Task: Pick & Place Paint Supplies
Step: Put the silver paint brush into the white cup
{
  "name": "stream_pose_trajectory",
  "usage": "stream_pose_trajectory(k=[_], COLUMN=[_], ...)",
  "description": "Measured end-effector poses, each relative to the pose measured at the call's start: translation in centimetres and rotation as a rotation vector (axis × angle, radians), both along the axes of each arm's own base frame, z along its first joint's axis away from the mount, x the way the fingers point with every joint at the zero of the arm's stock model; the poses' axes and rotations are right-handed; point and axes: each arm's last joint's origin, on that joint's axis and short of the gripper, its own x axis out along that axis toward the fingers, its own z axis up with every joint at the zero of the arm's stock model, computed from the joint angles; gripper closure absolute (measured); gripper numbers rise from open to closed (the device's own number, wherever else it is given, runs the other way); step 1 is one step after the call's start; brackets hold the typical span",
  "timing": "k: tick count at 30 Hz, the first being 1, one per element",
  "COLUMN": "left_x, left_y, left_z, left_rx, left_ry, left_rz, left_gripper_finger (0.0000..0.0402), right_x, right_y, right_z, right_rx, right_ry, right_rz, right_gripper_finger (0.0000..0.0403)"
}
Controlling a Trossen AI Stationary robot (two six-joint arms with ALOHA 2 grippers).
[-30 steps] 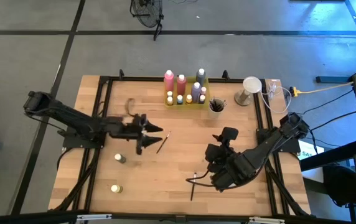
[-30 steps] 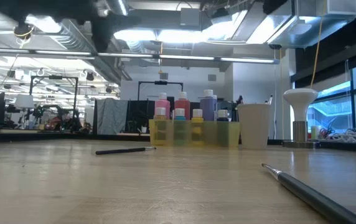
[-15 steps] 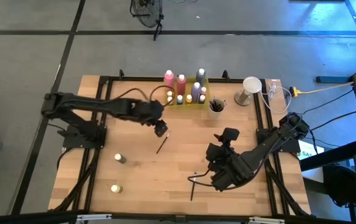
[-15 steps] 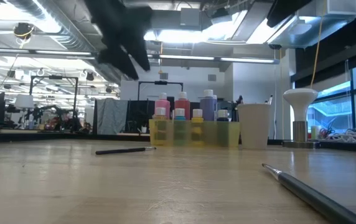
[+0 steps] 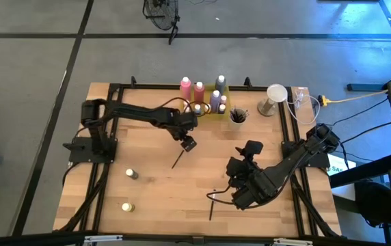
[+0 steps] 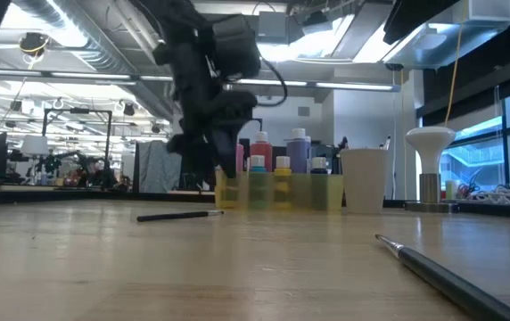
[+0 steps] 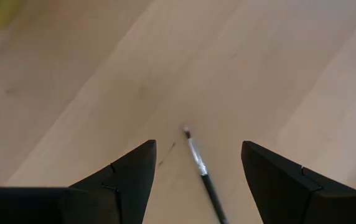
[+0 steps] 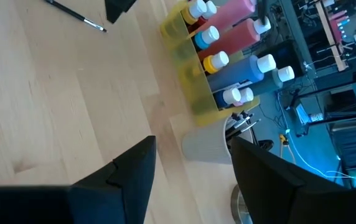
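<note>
My left gripper (image 5: 189,144) is open and hovers low over the table just in front of the tray. A thin dark-handled paintbrush (image 5: 178,158) lies flat on the wood. In the left wrist view its light tip (image 7: 187,132) and ferrule sit between my open fingers (image 7: 198,144), which touch nothing. Two tiny pale-capped bottles (image 5: 132,173) (image 5: 127,206) stand on the table's left. Pink, purple and small bottles stand in the yellow tray (image 5: 206,109). My right gripper (image 8: 193,140) is open and waits at the near right beside another brush (image 5: 212,199).
A grey-beige cup (image 5: 237,117) holding brushes stands right of the tray, and a white stand (image 5: 274,96) lies farther right. A black frame runs around the tabletop edges. Bare wood lies between the two arms. The near brush (image 6: 451,276) points toward the low camera.
My left arm has swung from the table's left-middle toward the right and the tray, and has come down until its gripper shows in the low view over the brush's tip. The brush and bottles have stayed put.
</note>
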Motion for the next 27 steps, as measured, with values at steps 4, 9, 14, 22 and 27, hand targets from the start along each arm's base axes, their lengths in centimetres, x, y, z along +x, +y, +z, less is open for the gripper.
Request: stream_pose_trajectory(k=[4,9,14,22,27], left_x=[0.7,0.7,0.7,1.3,1.4], left_y=[0.1,0.3,0.3,0.0,-0.2], left_z=[-1.4,-2.1,-2.0,-3.5,-3.9], left_rx=[-0.004,-0.008,-0.006,0.023,0.002], left_ry=[0.043,0.064,0.063,0.084,0.099], left_rz=[-0.015,-0.011,0.008,0.006,0.004], left_gripper_finger=[0.0169,0.0169,0.0169,0.0169,0.0169], right_x=[0.0,0.0,0.0,0.1,-0.1], right_y=[0.0,0.0,0.0,0.0,-0.1], right_z=[0.0,0.0,0.0,0.0,-0.5], right_rx=[0.002,0.002,0.003,0.008,0.001], right_ry=[-0.004,-0.004,-0.005,-0.012,0.0], right_rz=[-0.004,-0.004,-0.004,-0.006,-0.007], right_gripper_finger=[0.0193,0.0193,0.0193,0.0193,0.0193])
